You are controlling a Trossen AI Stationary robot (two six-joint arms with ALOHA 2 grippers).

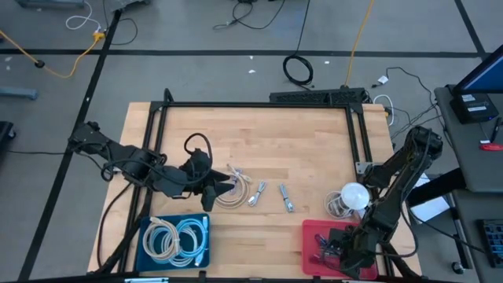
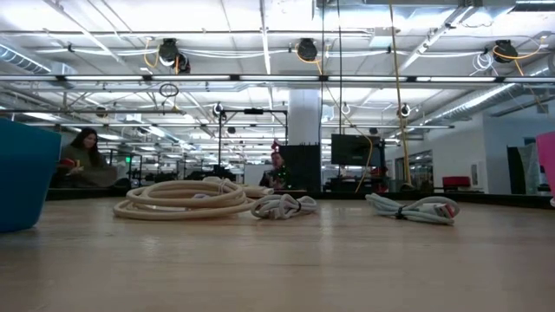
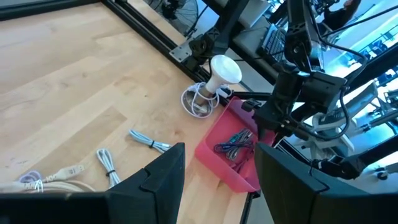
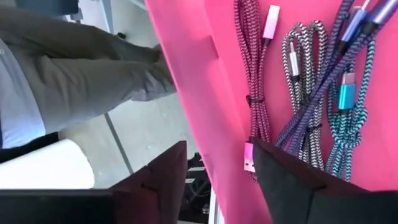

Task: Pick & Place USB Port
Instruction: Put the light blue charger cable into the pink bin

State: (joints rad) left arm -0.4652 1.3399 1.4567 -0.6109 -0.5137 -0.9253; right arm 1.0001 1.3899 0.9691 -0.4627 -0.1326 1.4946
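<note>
From where I stand the right gripper (image 1: 351, 255) hangs low over the pink bin (image 1: 312, 236) at the table's near right corner, jaws spread with nothing between them, braided USB cables (image 4: 298, 93) lying loose inside as if just dropped. The left gripper (image 1: 211, 186) hovers partly open over the white cable pile (image 1: 236, 193) mid-table. The bin's walls and table edge hem in the right arm, so straight up looks clearest.

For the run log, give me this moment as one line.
right gripper: open above pink bin | braided cables: in bin | left gripper: open, over table
</note>
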